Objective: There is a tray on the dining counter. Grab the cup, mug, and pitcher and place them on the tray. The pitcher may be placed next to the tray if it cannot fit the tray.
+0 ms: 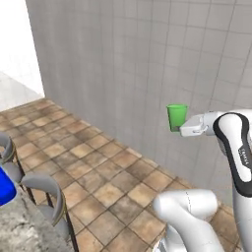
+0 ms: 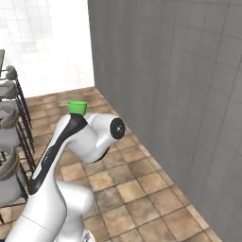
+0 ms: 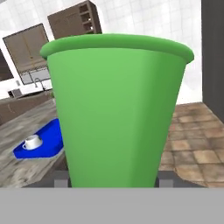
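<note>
My gripper [image 1: 179, 129] is shut on the cup [image 1: 176, 116], a bright green tumbler held upright in the air over the tiled floor, near the grey wall. From the hand view the cup [image 3: 118, 113] looms large, with a dark fingertip at each side of its base. Its rim [image 2: 77, 107] peeks above my arm in the right base view. Beyond it, the blue tray [image 3: 47, 141] lies on the dining counter [image 3: 19, 127], and the white mug [image 3: 32, 141] stands on the tray. A corner of the tray [image 1: 5, 186] shows at the left edge. The pitcher is out of view.
Grey-seated stools [image 1: 47, 189] line the edge of the marbled counter [image 1: 24, 226], and more stools [image 2: 8, 120] stand at the left. The grey tiled wall [image 1: 147, 64] runs close beside the arm. Brown cabinets [image 3: 72, 19] stand far behind the counter.
</note>
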Robot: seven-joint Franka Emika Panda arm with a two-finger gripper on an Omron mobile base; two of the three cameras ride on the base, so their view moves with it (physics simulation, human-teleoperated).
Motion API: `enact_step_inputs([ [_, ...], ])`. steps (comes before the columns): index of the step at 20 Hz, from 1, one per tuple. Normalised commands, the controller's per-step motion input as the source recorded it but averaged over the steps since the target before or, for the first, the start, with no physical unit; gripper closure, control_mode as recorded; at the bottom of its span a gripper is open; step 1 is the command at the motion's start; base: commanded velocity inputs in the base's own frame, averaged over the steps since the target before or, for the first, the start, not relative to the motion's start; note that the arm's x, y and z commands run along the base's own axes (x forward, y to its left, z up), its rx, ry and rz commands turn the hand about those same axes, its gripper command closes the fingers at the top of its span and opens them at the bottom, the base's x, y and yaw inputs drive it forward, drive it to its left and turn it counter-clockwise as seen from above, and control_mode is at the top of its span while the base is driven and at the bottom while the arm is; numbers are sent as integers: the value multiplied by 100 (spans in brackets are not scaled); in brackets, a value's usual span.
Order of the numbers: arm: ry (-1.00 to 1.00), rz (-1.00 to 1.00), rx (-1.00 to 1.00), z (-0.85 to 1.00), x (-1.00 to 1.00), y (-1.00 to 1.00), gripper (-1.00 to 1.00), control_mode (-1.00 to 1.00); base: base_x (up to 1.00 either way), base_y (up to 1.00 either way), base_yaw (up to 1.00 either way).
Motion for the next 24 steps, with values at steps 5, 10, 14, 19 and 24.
enact_step_inputs([
  [5, 0, 0, 0, 0, 0, 0, 100, 100, 68, -11, 48],
  [10, 0, 0, 0, 0, 0, 0, 100, 100, 68, -10, 48],
  [14, 0, 0, 0, 0, 0, 0, 100, 100, 68, -13, 45],
  [19, 0, 0, 0, 0, 0, 0, 100, 100, 69, -15, 41],
  [24, 0, 0, 0, 0, 0, 0, 100, 100, 60, -22, 39],
])
